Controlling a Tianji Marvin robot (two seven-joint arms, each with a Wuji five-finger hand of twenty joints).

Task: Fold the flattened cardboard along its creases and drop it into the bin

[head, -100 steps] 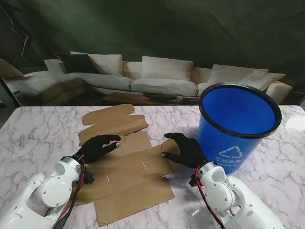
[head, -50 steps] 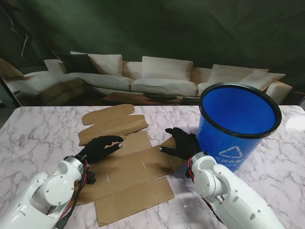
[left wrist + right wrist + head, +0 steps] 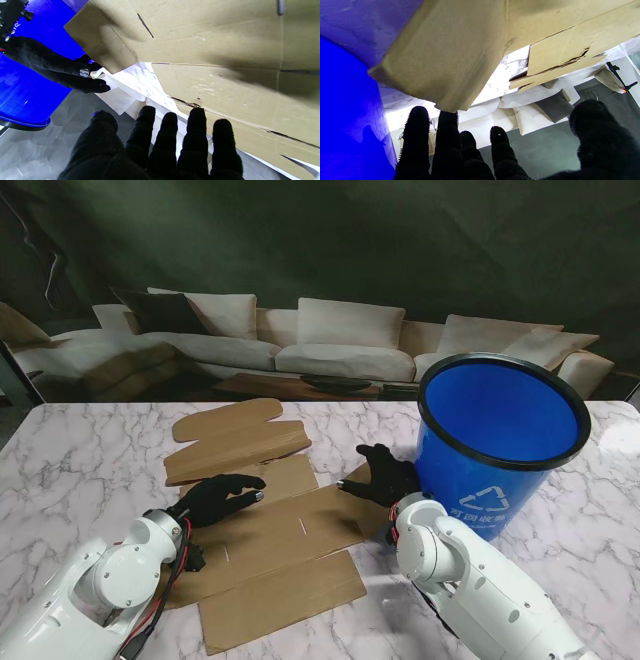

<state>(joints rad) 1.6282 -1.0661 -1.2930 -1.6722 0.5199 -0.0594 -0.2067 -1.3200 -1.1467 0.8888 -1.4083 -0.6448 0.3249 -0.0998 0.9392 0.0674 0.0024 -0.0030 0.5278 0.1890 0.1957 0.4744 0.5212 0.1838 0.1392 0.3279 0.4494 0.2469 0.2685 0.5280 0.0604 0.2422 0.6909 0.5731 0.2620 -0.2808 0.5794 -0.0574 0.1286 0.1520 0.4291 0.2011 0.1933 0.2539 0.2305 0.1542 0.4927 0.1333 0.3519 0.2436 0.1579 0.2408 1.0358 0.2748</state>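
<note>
Lying flat, the cardboard [image 3: 270, 530] sits under both spread robot hands, left [image 3: 218, 498] and right [image 3: 382, 478].

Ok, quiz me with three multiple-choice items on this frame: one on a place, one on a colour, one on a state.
1. Where is the bin relative to the cardboard?
A. to its right
B. to its left
C. on top of it

2. What colour is the bin?
A. green
B. blue
C. grey

3. How is the cardboard now?
A. folded in the bin
B. lifted clear of the table
C. spread on the table

Answers: 1 A, it stands by the right hand. 2 B, its wall is blue. 3 C, it lies open on the marble table beneath the left hand.
</note>
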